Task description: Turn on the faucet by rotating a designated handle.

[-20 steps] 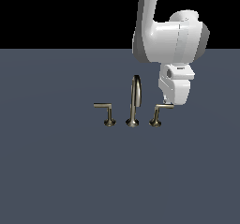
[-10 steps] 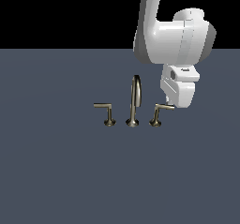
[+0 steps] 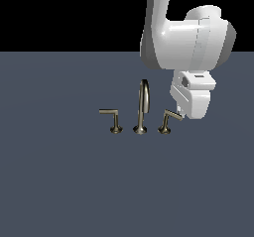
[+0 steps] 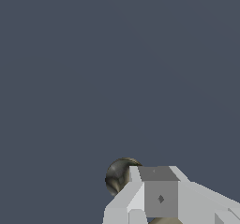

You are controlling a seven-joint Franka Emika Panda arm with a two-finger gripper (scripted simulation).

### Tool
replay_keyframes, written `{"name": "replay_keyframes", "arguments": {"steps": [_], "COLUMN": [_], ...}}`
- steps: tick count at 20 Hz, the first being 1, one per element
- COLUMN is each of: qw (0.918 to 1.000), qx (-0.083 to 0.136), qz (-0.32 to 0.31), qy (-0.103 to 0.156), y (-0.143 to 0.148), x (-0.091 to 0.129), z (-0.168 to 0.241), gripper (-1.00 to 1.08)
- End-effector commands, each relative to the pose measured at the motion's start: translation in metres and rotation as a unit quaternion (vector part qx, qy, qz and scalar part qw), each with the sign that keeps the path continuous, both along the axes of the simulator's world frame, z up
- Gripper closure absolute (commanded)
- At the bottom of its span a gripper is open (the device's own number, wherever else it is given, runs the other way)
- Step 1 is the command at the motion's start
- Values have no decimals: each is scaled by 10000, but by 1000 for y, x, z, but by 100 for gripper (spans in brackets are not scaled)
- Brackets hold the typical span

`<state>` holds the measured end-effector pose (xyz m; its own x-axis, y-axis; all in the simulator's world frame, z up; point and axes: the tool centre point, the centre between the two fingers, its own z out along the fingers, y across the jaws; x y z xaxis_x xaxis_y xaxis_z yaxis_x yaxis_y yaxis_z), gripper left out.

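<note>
Handle (image 3: 168, 119) arm tip at jaws, jaws' spread unclear

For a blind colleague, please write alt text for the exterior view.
A white robot arm's gripper hangs beside the leaning brass handle, at the tip of its lever arm. On the grey floor, an arched spout stands in the middle, with an upright-stemmed lever on the view's left.
</note>
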<state>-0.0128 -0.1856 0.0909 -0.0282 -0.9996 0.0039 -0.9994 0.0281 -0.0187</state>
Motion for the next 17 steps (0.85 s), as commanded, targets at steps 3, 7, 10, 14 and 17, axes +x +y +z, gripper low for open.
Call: {"name": "replay_keyframes", "arguments": {"steps": [3, 7, 10, 14, 17], "qw": [10000, 10000, 10000, 10000, 9999], "qx": [22, 9, 13, 19, 22], "qz": [-35, -35, -36, -37, -38], "qy": [90, 52, 65, 82, 91], "y": [1, 9, 19, 33, 40], "x": [-20, -20, -26, -36, -40], "z": [0, 0, 0, 0, 0], "gripper": [108, 108, 108, 108, 108]}}
